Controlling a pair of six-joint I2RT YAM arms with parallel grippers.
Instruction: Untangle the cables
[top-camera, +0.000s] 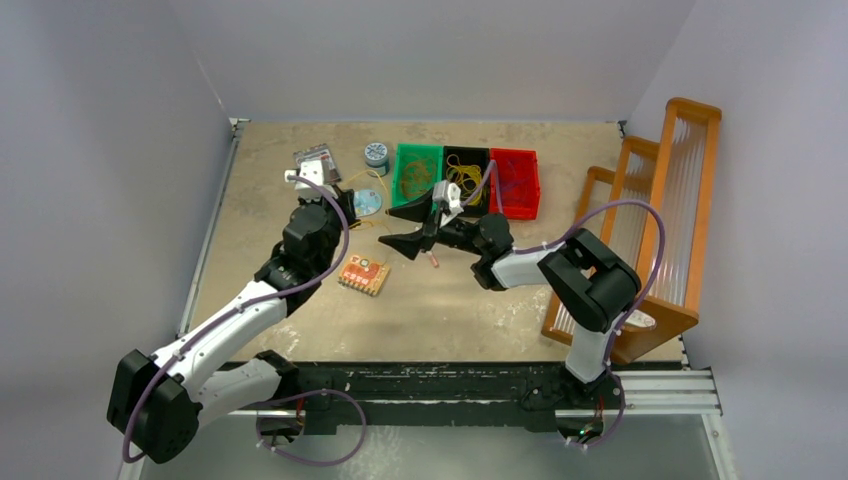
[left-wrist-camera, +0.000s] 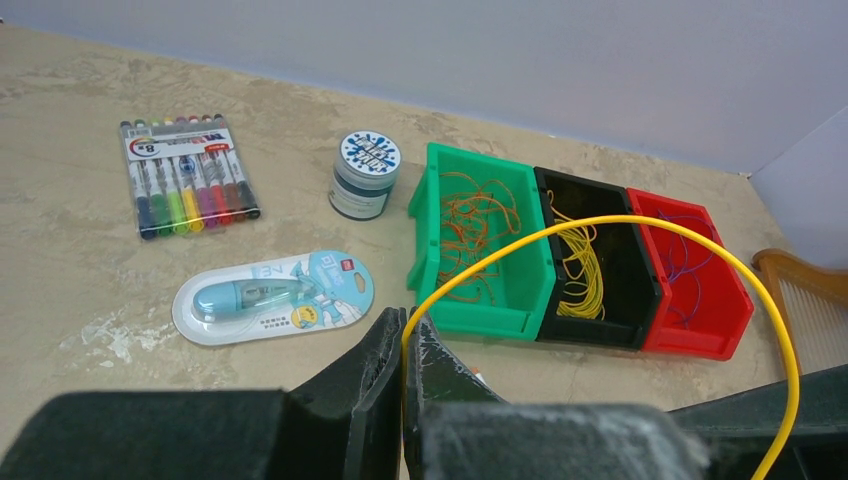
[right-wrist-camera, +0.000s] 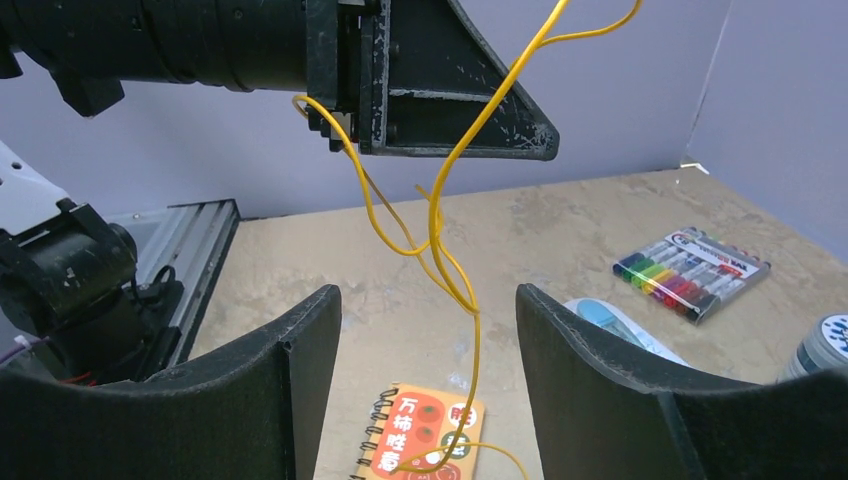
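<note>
Over the beige surface, the left pincer clamps a yellow cable; the right pincer, apart, straddles its twist, and pulling may tighten it.

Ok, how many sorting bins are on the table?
3, in a row at the far side: green bin on the left holding orange cables, black bin in the middle with yellow cables, red bin on the right with purple cables.

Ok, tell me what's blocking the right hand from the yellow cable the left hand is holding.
Nothing visible. The yellow cable hangs free from the shut left hand, in line with the gap of the open right hand. The orange notebook lies on the table below it, not in between.
</note>
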